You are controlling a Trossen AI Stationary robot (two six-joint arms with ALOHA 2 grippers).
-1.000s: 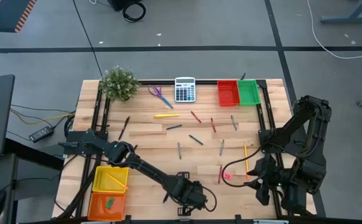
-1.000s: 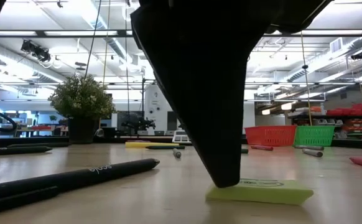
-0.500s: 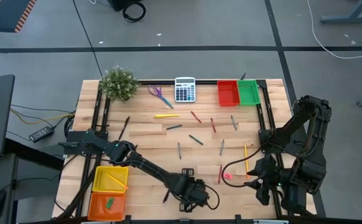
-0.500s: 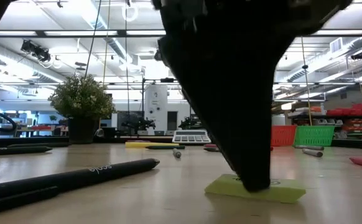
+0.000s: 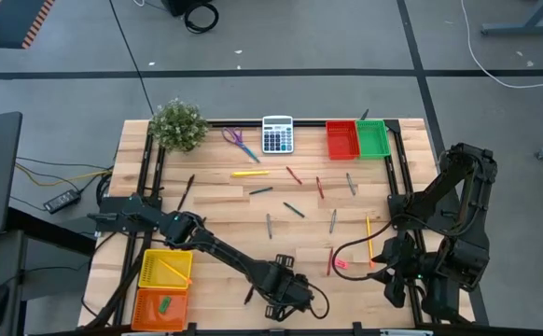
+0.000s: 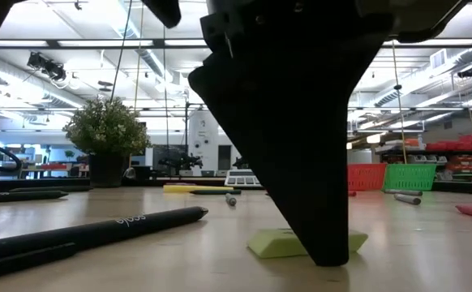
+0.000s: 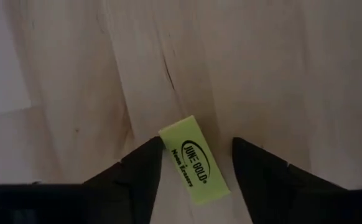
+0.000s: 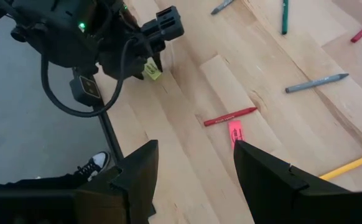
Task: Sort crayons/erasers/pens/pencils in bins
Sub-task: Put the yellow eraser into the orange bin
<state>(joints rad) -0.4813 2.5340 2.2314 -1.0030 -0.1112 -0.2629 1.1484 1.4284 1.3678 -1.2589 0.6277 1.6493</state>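
Note:
A yellow eraser (image 7: 193, 160) lies flat on the wood near the table's near edge, between the fingers of my open left gripper (image 7: 196, 152). In the low view one dark finger (image 6: 321, 235) stands in front of the eraser (image 6: 272, 242). My right gripper (image 8: 196, 168) hangs open over the near right, above a pink eraser (image 8: 235, 132) and a red crayon (image 8: 229, 116). The yellow bin (image 5: 165, 267) and the orange bin (image 5: 161, 305) stand near left, the red bin (image 5: 341, 140) and the green bin (image 5: 372, 138) far right. Pens, crayons and a pencil (image 5: 368, 235) lie scattered mid-table. My left gripper comes at the yellow eraser from above, fingers pointing down on either side of it. One finger (image 7: 147, 162) stands right against the eraser's far corner (image 7: 166, 135); whether it touches there I cannot tell. The eraser rests flat on the table, slanting across the gap.
A potted plant (image 5: 178, 124), purple scissors (image 5: 239, 143) and a grey calculator (image 5: 277, 133) stand along the far edge. A black pen (image 6: 98, 231) lies left of my left gripper. A person's shoe (image 8: 92, 165) shows on the floor beyond the table's near edge.
My left gripper has shifted a little toward the table's right edge and down at the eraser. The yellow eraser has turned about flat on the table and now shows a shorter face in the low view.

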